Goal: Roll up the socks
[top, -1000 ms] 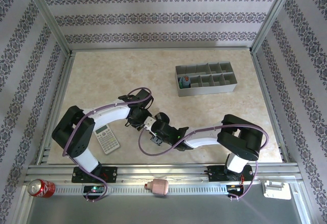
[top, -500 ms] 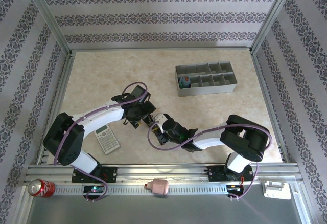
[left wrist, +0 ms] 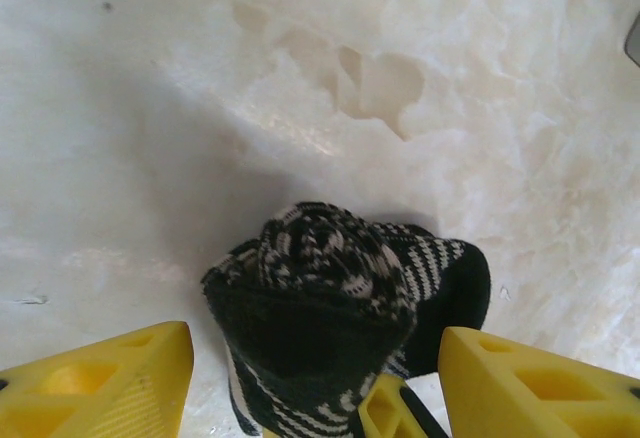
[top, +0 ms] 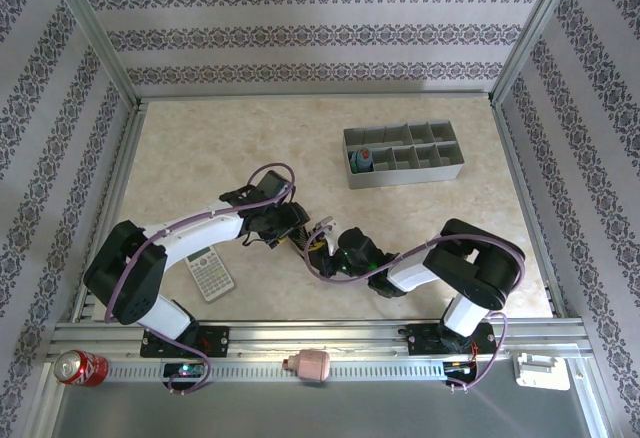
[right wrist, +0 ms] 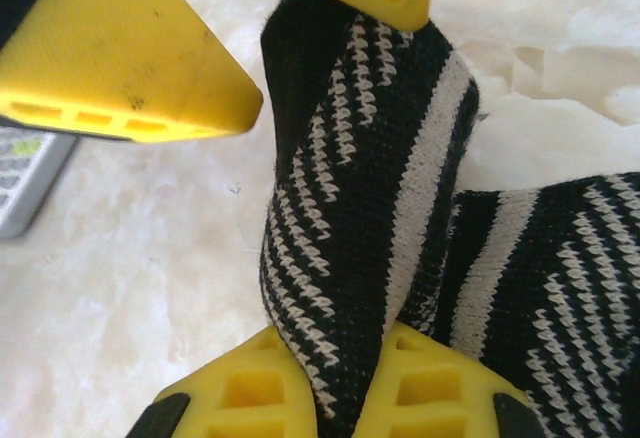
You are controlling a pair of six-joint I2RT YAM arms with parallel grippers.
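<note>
A black-and-white striped sock is bunched into a thick bundle on the marble tabletop. My left gripper is open, with one yellow finger on each side of the bundle and a gap to the fabric. My right gripper is shut on a fold of the same striped sock, and the left gripper's fingers show above it. The two grippers meet at mid-table, left gripper beside right gripper. A blue-grey and orange bundle, which looks like the other sock, sits in a tray compartment.
A grey divided tray stands at the back right. A grey calculator lies left of the grippers, under the left forearm. A red can and a pink object rest on the front rail.
The left arm has risen a little. The right gripper has shifted to the right with the sock, and both grippers are now close together over the bundle.
</note>
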